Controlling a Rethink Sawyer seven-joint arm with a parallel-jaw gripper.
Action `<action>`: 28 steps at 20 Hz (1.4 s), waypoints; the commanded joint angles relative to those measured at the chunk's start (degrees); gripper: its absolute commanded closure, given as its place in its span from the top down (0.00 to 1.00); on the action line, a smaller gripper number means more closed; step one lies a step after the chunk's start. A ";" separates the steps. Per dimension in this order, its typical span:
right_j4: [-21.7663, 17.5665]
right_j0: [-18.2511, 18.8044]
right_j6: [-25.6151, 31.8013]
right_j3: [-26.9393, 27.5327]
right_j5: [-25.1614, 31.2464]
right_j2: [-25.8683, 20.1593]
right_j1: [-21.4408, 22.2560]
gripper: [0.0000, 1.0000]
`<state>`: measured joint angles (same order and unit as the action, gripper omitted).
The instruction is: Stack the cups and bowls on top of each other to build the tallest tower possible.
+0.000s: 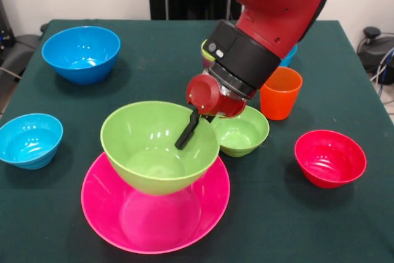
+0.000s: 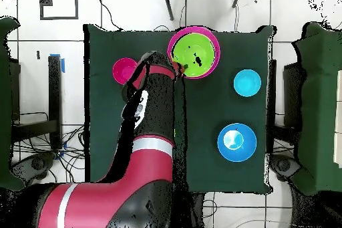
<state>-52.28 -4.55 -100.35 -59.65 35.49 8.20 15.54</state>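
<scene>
Green plastic, the large green bowl (image 1: 157, 146) is held mouth-up above the huge pink bowl (image 1: 154, 210), slightly tilted. The gripper (image 1: 188, 130) has a black finger hooked over its rim. A good finish would level the bowl, centred, before letting go; its axis leans slightly from vertical.

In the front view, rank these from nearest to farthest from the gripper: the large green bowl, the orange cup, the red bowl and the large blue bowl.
Measured from the gripper:
1. Large green bowl: the gripper's black finger is at its rim.
2. Orange cup: to the picture's right, behind the arm.
3. Red bowl: farther right, standing alone.
4. Large blue bowl: at the far upper left.
</scene>
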 commanded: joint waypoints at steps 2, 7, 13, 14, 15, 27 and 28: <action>1.27 -0.42 -11.65 -3.23 -6.66 -0.99 -2.32 0.00; 1.27 -2.02 -15.83 -4.03 -9.89 1.92 -3.34 0.00; 2.37 -2.54 -16.26 -3.87 -10.82 3.06 -3.89 0.00; 2.44 -2.58 -16.52 -3.94 -11.20 3.28 -4.01 0.00; 2.58 -2.56 -16.65 -3.86 -11.51 3.40 -4.16 0.00; 4.39 -1.68 -16.65 -5.26 -14.46 2.89 -4.93 0.00; 4.70 -1.45 -16.76 -5.56 -14.72 2.63 -4.91 0.00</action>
<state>-50.18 -6.19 -108.46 -61.45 25.93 15.09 11.83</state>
